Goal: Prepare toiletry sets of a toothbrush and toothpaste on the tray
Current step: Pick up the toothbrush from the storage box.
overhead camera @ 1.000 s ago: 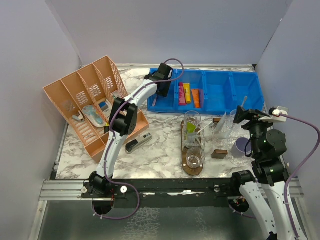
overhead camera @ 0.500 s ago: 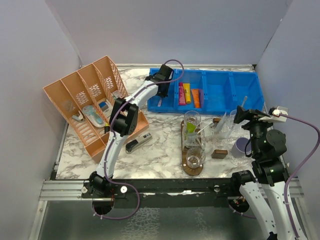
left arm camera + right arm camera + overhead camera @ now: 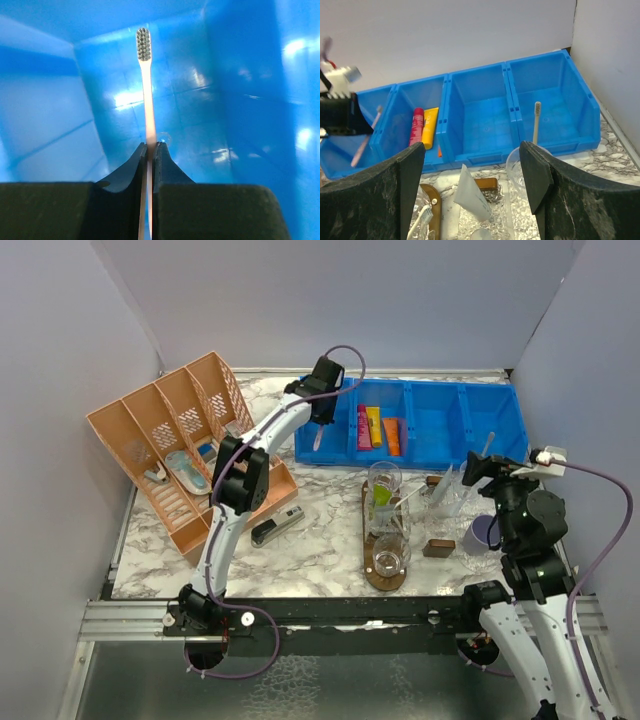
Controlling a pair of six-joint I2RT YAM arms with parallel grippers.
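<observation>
Thin pale-pink plastic toothbrush [image 3: 146, 95]: likely light, springy, slick; held mid-handle, where left claw [image 3: 149, 151] pinches it, inside blue plastic bin [image 3: 240, 100], far bench edge; right claw [image 3: 472, 175] spread, empty.

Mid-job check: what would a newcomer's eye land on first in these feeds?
The left gripper stands out, shut on a pale toothbrush at the leftmost compartment of the blue bin. Next comes the dark tray in front of the bin, carrying clear tumblers, one holding a lime green tube.
</observation>
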